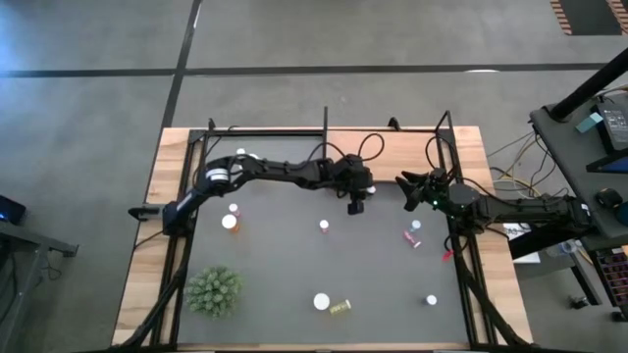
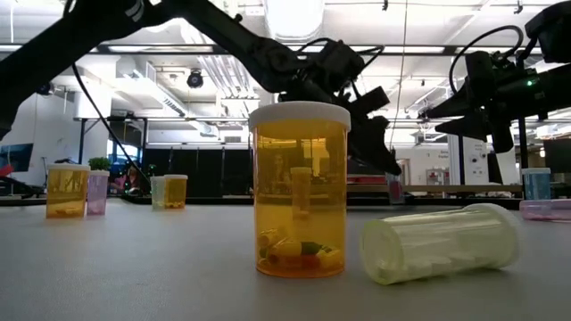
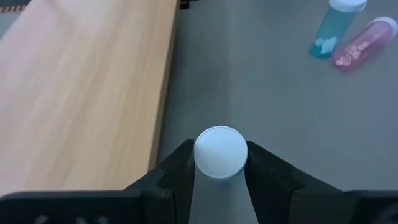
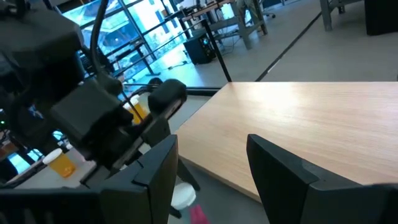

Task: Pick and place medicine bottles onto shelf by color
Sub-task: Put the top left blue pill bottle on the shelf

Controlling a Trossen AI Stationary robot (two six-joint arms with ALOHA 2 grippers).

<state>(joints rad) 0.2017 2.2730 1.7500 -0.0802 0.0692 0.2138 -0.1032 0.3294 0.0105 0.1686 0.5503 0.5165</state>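
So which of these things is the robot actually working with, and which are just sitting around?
Part of the job:
- white-capped bottle pinched in the left gripper
- wooden shelf
- orange bottle
- pale bottle on its side
- right gripper, empty

Just lying about:
- spiky green plant
- dark mat

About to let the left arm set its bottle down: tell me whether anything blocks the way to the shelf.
Nothing visible does. The left pincer grips the white-capped bottle beside the shelf, whose wooden board looks bare there.

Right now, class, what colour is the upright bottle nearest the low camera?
Orange with a white cap: the upright bottle shows best in the low view.
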